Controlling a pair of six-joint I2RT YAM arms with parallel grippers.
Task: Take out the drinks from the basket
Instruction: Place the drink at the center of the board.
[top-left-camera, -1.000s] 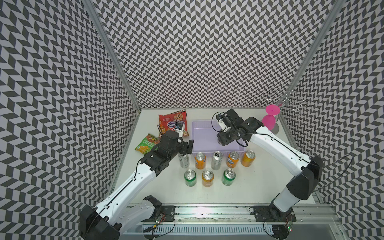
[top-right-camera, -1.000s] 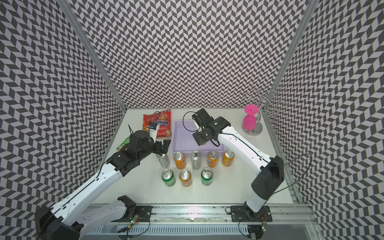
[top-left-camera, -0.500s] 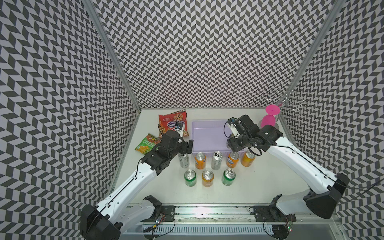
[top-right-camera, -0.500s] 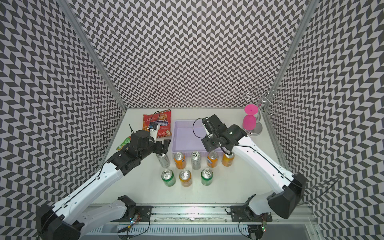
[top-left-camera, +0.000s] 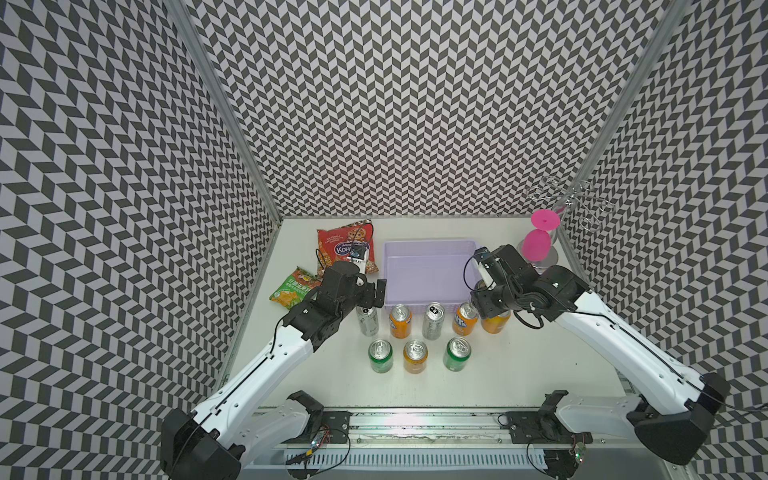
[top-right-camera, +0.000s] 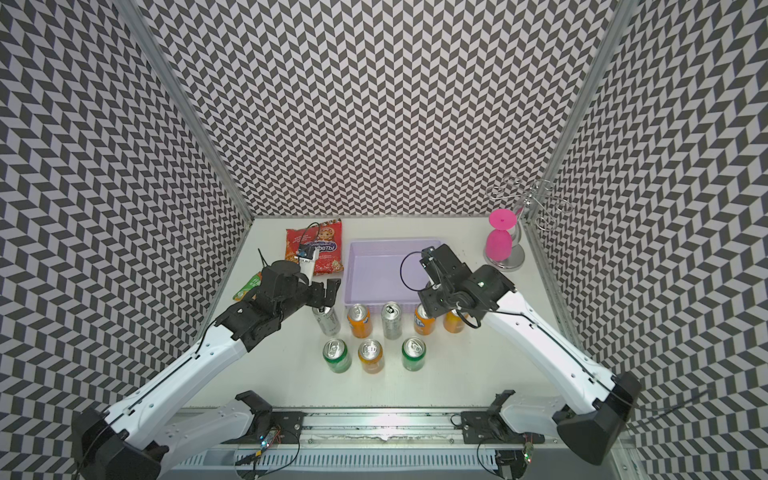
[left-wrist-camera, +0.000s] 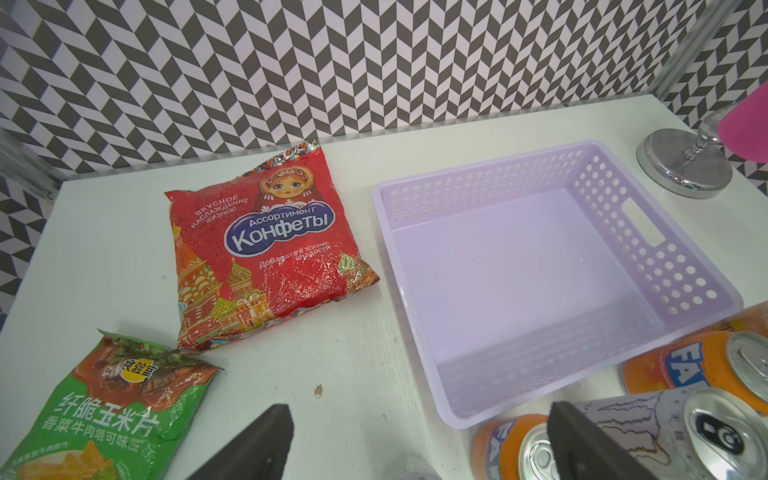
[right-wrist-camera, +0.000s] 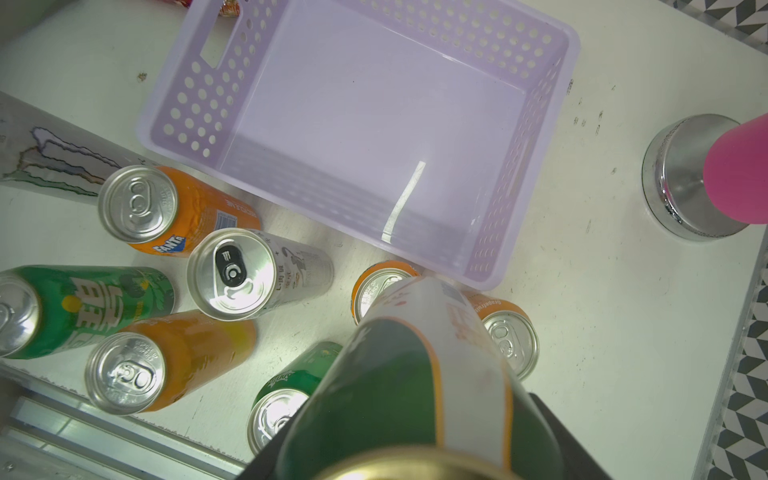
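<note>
Eight cans (top-left-camera: 415, 356) stand upright on the tabletop (top-left-camera: 532, 374) in front of the lavender basket (top-left-camera: 429, 242), in two rows. Back row, just beside the basket's near wall: left silver can (top-left-camera: 368, 323), orange Fanta can (top-left-camera: 400, 322), middle silver can (top-left-camera: 433, 322), then two more orange ones at the right end, partly hidden under the right arm. Front row: green, orange, green. Ninth one, the dark green can (right-wrist-camera: 386, 374) with a white-and-orange band and gold top, is clamped in the right pincer (top-left-camera: 484, 297), held over the right end of the back row, near the basket's front right corner. Left pincer (left-wrist-camera: 417, 411) is wide open, gripping nothing, hovering over the left silver can. Red candy bag (top-left-camera: 347, 248) and green chip bag (top-left-camera: 293, 289) lie left of the basket. Pink goblet (top-left-camera: 537, 243) sits upturned by a metal stand (top-right-camera: 510, 261) at far right.
</note>
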